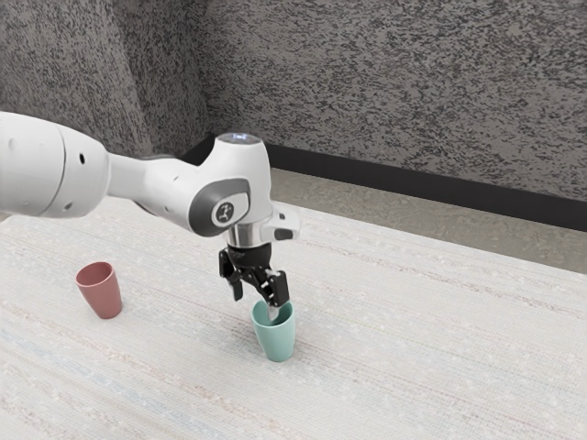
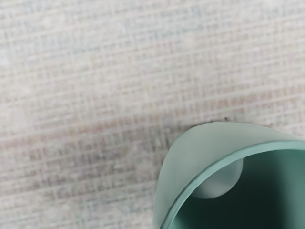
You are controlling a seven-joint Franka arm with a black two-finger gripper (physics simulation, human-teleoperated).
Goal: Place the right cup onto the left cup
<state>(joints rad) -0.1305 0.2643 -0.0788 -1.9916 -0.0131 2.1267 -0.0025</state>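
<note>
Gripper (image 1: 256, 303) hangs low over the tabletop (image 1: 394, 321), its two fingers standing wide apart; one fingertip is at the mouth of the teal cup (image 1: 276, 340), the other outside the rim, toward the exterior view's left; teal cup stands upright just under the hand, well in from the tabletop's far edge; red cup (image 1: 104, 299) stands upright, well apart, farther toward the exterior view's left.

The streaked table (image 1: 413, 357) bears a red cup (image 1: 105, 299), a green cup (image 1: 277, 340).
</note>
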